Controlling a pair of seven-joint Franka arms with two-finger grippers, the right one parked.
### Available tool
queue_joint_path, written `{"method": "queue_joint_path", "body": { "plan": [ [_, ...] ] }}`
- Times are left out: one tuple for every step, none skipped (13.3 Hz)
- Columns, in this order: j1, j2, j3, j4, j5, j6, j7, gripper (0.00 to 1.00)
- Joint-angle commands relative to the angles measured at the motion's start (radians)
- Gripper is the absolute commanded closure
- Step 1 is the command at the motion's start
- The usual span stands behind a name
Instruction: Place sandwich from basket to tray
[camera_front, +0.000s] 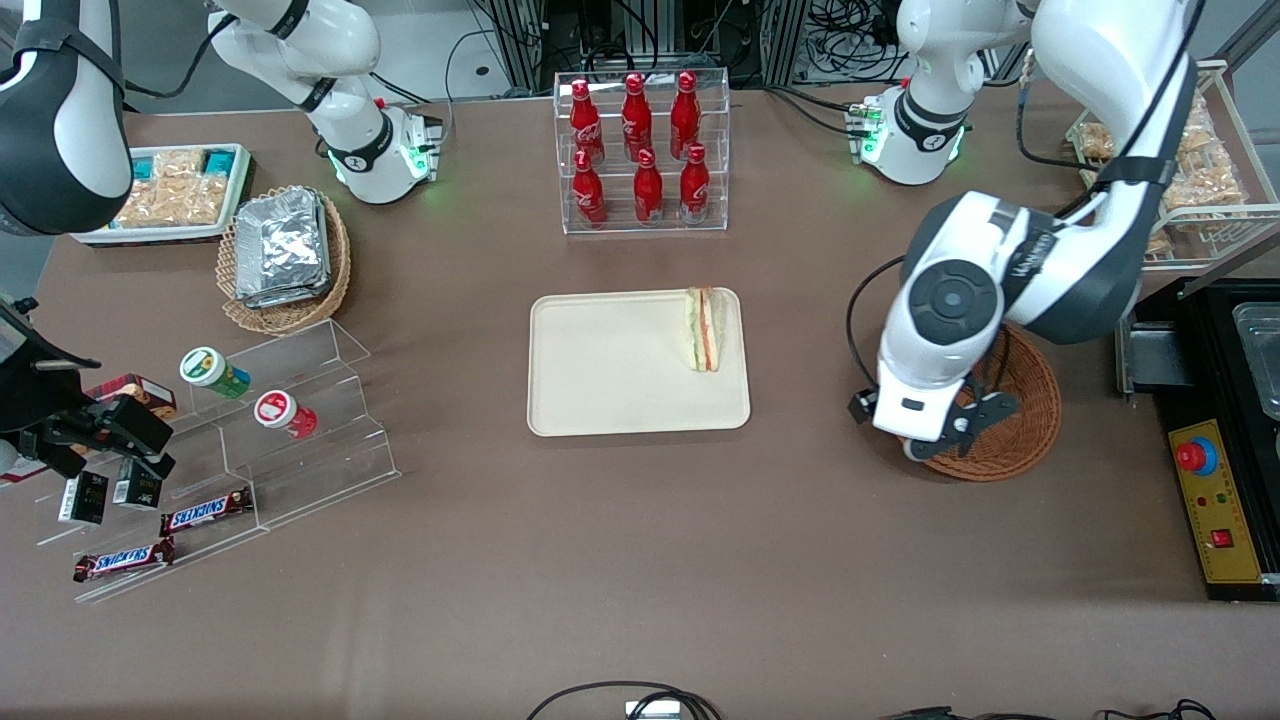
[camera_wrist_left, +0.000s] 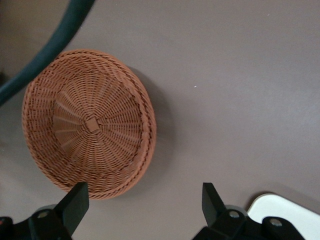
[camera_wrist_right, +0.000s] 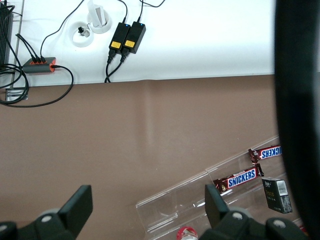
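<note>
The sandwich (camera_front: 702, 330), a pale wedge with green and orange layers, lies on the cream tray (camera_front: 620, 380) at the edge toward the working arm. The reddish-brown wicker basket (camera_front: 1020, 425) (camera_wrist_left: 90, 122) sits beside the tray, toward the working arm's end, and its inside is bare. My gripper (camera_wrist_left: 145, 205) (camera_front: 938, 440) hangs open above the table between basket and tray, just off the basket's rim, with nothing between its fingers. A corner of the tray (camera_wrist_left: 292, 215) shows in the left wrist view. The arm hides part of the basket in the front view.
A clear rack of red bottles (camera_front: 645, 150) stands farther from the front camera than the tray. Toward the parked arm's end are a tan basket of foil packets (camera_front: 285, 250), a white snack tray (camera_front: 170, 195) and acrylic steps (camera_front: 300, 430) with cans and Snickers bars. A control box (camera_front: 1215, 500) lies by the working arm.
</note>
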Motion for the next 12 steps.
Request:
{"method": "queue_joint_path", "body": {
  "plan": [
    [0.072,-0.055,-0.006,0.023,-0.064,-0.078,0.156,0.00],
    [0.075,-0.084,0.017,0.025,-0.096,-0.096,0.232,0.00],
    [0.060,-0.122,0.095,0.020,-0.133,-0.107,0.307,0.00],
    [0.037,-0.160,0.156,0.019,-0.185,-0.118,0.386,0.00],
    [0.025,-0.194,0.219,0.019,-0.226,-0.132,0.462,0.00],
    [0.013,-0.223,0.267,0.019,-0.257,-0.150,0.535,0.00],
    [0.003,-0.251,0.305,0.019,-0.273,-0.181,0.615,0.00],
    [0.002,-0.278,0.339,0.020,-0.287,-0.211,0.693,0.00],
    [0.002,-0.306,0.361,0.022,-0.317,-0.228,0.762,0.00],
    [0.002,-0.332,0.393,0.023,-0.346,-0.239,0.821,0.00],
    [0.002,-0.352,0.404,0.025,-0.356,-0.250,0.858,0.00],
    [0.002,-0.368,0.406,0.026,-0.356,-0.265,0.876,0.00]
  ]
}}
